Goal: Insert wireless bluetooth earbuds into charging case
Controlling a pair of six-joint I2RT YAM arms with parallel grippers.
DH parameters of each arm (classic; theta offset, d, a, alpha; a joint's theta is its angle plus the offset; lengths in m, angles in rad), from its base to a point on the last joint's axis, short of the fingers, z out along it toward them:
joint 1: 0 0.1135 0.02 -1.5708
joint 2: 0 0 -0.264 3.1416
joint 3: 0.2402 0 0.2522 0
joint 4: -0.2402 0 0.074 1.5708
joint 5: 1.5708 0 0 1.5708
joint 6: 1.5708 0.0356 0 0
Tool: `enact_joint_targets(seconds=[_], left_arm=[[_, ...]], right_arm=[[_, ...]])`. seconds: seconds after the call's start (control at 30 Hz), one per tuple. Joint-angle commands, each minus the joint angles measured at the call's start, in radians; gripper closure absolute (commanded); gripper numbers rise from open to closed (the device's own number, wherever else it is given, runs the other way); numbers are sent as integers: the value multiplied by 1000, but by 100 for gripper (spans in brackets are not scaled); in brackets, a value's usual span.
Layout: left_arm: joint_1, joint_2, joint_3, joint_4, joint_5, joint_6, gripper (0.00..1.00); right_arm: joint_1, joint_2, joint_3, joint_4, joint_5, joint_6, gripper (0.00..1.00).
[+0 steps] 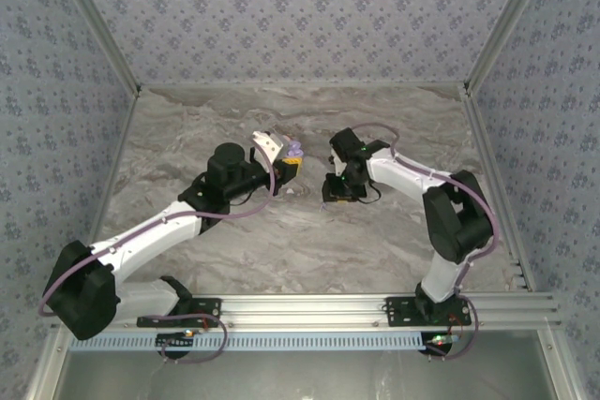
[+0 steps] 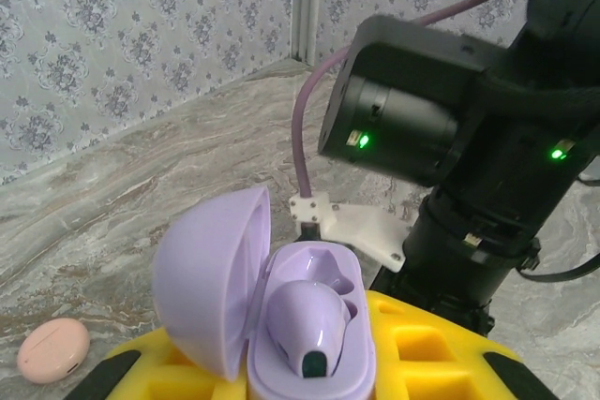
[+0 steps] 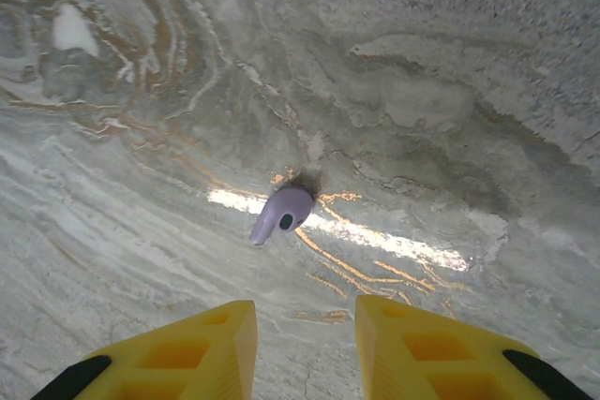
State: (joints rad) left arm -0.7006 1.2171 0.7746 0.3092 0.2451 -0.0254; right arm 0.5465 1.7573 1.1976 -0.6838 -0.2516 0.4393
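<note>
Earbuds number two, both lilac: one earbud point(image 2: 305, 318) sits in a socket of the single lilac charging case point(image 2: 202, 274), whose lid stands open, and the other earbud point(image 3: 281, 214) lies loose on the marbled counter point(image 3: 450, 91). The left tool point(image 1: 283, 156) is clamped on the charging case. The right tool point(image 3: 305, 325) hangs over the loose earbud, its two yellow fingers spread apart. One closed pink case point(image 2: 53, 349) rests on the counter.

In the left wrist view, the bottom edge cuts off the near end of the lilac case point(image 2: 211, 274) at 6 o'clock, and the yellow fingers point(image 2: 431, 353) of the left gripper point(image 1: 286, 155) beside it. The right arm point(image 2: 487, 138) at 2 o'clock runs out of frame. The right wrist view cuts the right gripper point(image 3: 302, 325) at 6 o'clock. From above, the inside of the case is too small to tell.
</note>
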Motion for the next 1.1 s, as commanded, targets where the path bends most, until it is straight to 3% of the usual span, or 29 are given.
enact_joint_targets(seconds=[0.0, 0.47, 1.07], left_arm=[[1, -33, 19, 6, -7, 22, 93], [3, -42, 10, 5, -6, 27, 93], [4, -49, 1, 10, -6, 25, 93]], right_arm=[[17, 41, 54, -36, 3, 72, 66], [51, 145, 138, -92, 88, 142, 69], [76, 234, 195, -115, 98, 142, 69]])
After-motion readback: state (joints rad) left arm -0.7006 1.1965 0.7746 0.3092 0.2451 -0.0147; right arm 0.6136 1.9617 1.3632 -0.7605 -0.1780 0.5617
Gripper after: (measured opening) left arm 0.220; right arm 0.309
